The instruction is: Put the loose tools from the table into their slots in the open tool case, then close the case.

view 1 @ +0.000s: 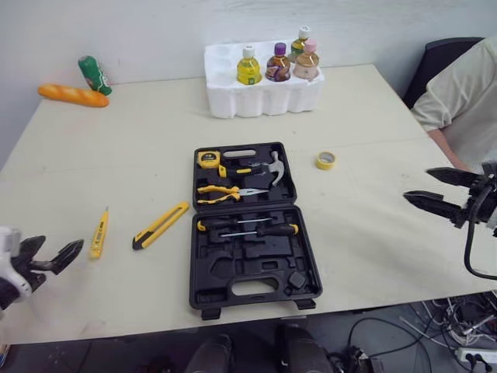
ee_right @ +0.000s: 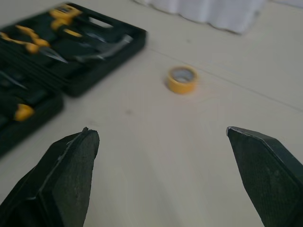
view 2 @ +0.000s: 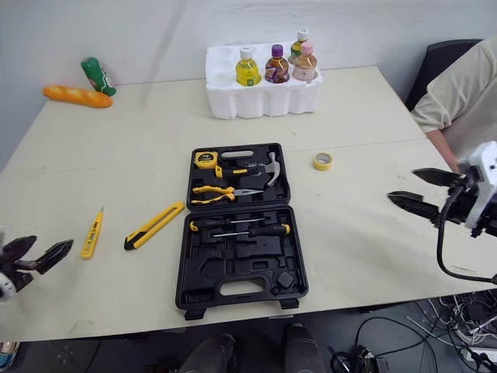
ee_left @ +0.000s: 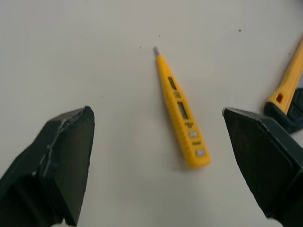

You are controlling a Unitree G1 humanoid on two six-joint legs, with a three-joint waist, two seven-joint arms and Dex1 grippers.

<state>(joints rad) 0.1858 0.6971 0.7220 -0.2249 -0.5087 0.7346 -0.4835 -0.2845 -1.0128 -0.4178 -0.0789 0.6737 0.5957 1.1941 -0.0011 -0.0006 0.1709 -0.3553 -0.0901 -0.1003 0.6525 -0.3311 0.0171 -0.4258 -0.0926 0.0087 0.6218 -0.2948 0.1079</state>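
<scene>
Foam tray (view 1: 264,99) with four bottles (view 1: 248,67) at far edge of table (view 1: 140,155). Baguette (view 1: 74,95), green can (view 1: 94,74) at far-left corner. Person (view 1: 466,97) by right edge.

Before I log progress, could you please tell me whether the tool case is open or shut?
Open: the tool case lies flat, both halves up, with pliers and screwdrivers showing.

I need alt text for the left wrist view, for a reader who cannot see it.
A yellow tester pen lies flat on the pale table, untouched, just ahead of the open left hand. The yellow-and-black end of a utility knife shows at the edge.
</scene>
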